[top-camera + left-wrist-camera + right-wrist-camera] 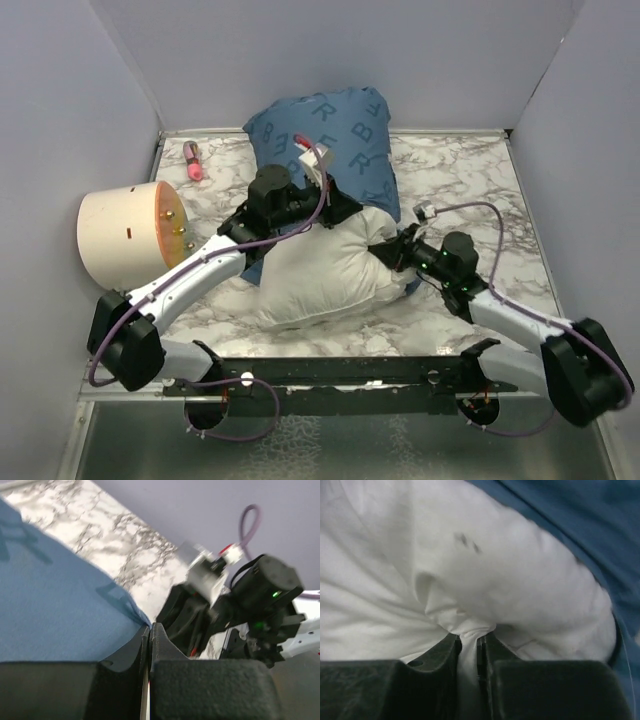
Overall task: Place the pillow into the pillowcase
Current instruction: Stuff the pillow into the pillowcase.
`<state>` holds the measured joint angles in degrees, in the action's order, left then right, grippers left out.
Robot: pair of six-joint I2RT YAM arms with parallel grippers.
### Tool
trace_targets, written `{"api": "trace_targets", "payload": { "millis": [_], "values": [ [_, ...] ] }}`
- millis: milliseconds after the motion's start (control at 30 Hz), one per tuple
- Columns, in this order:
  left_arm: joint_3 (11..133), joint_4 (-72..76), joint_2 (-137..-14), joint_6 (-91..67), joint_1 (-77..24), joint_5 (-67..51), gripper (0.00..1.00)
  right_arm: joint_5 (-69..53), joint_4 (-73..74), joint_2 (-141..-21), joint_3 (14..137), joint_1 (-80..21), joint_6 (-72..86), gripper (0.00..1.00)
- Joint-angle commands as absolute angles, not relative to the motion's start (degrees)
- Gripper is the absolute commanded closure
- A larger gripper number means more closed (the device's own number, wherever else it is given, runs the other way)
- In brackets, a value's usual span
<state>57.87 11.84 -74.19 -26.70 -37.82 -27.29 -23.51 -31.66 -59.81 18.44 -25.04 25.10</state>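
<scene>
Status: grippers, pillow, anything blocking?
Left gripper shut on pillowcase edge. Right gripper shut on pillow fabric. Near half of pillow outside pillowcase. Cream tub at left, clear of pillow.

The left gripper [150, 630] shows its two dark fingers [200, 690] pressed almost together, with the edge of the blue pillowcase [55, 605] running into the narrow slit at their tips. The pillowcase covers the left of the picture as a smooth blue sheet with faint darker print, and marbled table [125, 540] runs behind it to a plain grey wall [200, 505]. To the right, beyond the fingertips, the blurred black right arm [250, 595] shows green lights and a purple cable [247, 525].
</scene>
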Motion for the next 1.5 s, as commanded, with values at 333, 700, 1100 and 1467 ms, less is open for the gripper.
{"api": "trace_targets", "payload": {
  "millis": [333,700,1100,1467],
  "values": [
    [70.94,8.03,-76.48,-29.51,-49.05,-34.93,1.00,8.08,-48.65,-74.60,30.64,-28.50,30.00,0.99],
    [45.59,11.63,-73.88,-24.84,-38.15,-33.19,1.00,-33.60,-62.47,-81.38,22.61,-26.87,24.44,0.68],
    [39.70,17.57,-79.51,-25.60,-28.37,-35.71,1.00,-26.94,-23.02,-39.81,20.82,-26.89,18.39,0.18],
    [44.78,15.56,-83.96,-23.38,-25.05,-39.81,1.00,-4.43,-12.33,-43.23,14.82,-26.71,27.55,0.38]
  ]
}}
